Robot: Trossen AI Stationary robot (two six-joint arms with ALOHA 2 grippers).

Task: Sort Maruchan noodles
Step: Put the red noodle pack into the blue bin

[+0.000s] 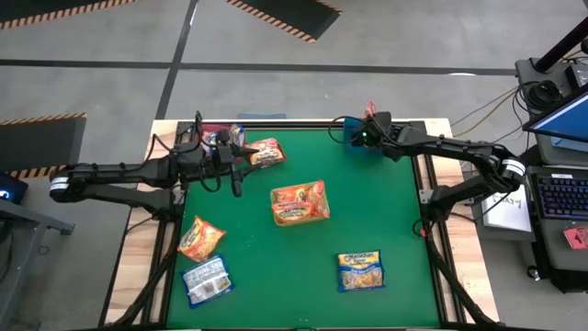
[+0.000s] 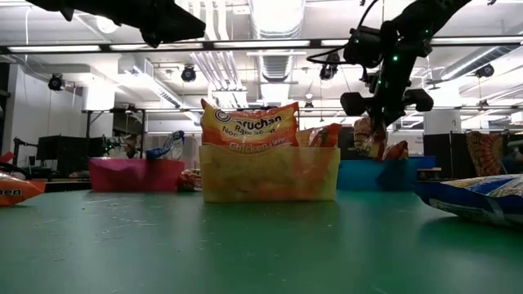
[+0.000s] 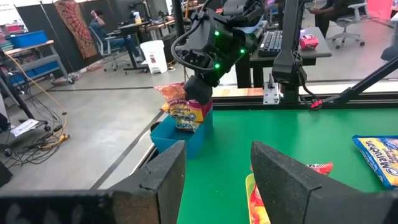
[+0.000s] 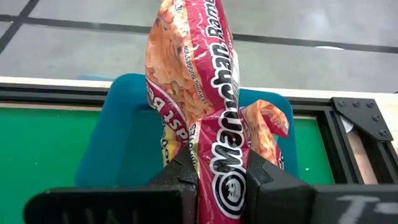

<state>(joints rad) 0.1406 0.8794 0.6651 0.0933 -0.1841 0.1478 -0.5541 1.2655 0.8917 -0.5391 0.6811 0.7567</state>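
Bin (image 1: pixel 352 134) at table's (image 1: pixel 303 303) upper right, packet (image 1: pixel 299 203) at centre, two packets (image 1: pixel 202 238) lower left, one packet (image 1: pixel 360 270) lower right

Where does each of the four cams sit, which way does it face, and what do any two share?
High: overhead, straight down on the green table; both arms show.
Low: table height, level across the mat; orange packet central, arms enter from above.
Left wrist: past the open left end effector toward the right arm at the blue bin.
Right wrist: down over that bin; right end effector shut on a red packet.
Shared: both wrist views show the blue bin and red packet.
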